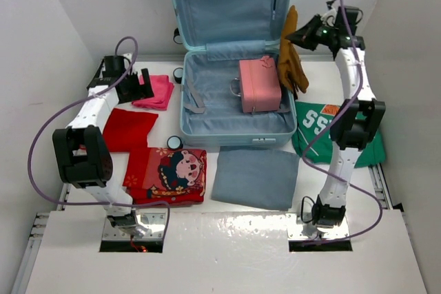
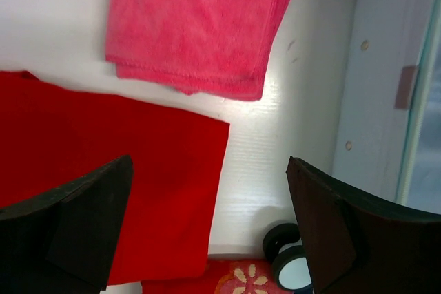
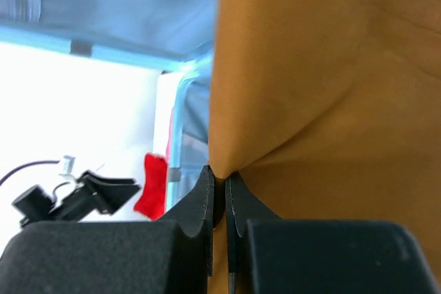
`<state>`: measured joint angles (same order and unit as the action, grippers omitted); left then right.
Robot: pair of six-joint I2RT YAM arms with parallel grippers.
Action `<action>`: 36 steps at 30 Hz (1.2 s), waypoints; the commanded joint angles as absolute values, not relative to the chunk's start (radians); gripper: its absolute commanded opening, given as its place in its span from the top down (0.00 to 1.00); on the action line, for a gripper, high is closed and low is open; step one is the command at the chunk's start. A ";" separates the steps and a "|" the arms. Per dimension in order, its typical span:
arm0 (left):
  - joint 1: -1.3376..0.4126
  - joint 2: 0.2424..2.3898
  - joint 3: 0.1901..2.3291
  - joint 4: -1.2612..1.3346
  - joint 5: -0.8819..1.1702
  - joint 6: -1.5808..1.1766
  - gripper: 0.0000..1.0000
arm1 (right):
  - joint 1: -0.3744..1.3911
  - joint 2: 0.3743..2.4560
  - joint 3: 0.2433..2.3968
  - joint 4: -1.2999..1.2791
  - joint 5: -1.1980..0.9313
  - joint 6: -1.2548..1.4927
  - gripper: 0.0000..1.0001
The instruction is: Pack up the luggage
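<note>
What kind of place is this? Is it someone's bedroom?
Probably a robot lab, not a bedroom. A left arm and right arm are bolted to a white table, plain white panels wall it in, and the open luggage sits among folded clothes.

One piece of luggage (image 1: 234, 135) and one pink case (image 1: 260, 85). Six cloths in all — pink cloth (image 1: 157, 91), red cloth (image 1: 131, 129), patterned red cloth (image 1: 169, 173), grey cloth (image 1: 255, 177), green cloth (image 1: 317, 129), mustard cloth (image 1: 291, 60).
</note>
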<state>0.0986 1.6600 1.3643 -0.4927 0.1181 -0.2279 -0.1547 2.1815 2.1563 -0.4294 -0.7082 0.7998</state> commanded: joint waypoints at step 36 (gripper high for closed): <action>-0.189 1.747 1.459 0.132 0.716 -0.886 0.00 | 0.311 2.112 2.160 -0.431 -0.515 0.515 1.00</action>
<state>-0.1749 1.6981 1.4097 0.0303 0.6659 -0.7650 0.2977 2.1166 2.1029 -0.5289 -0.5011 0.4908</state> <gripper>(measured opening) 0.995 0.023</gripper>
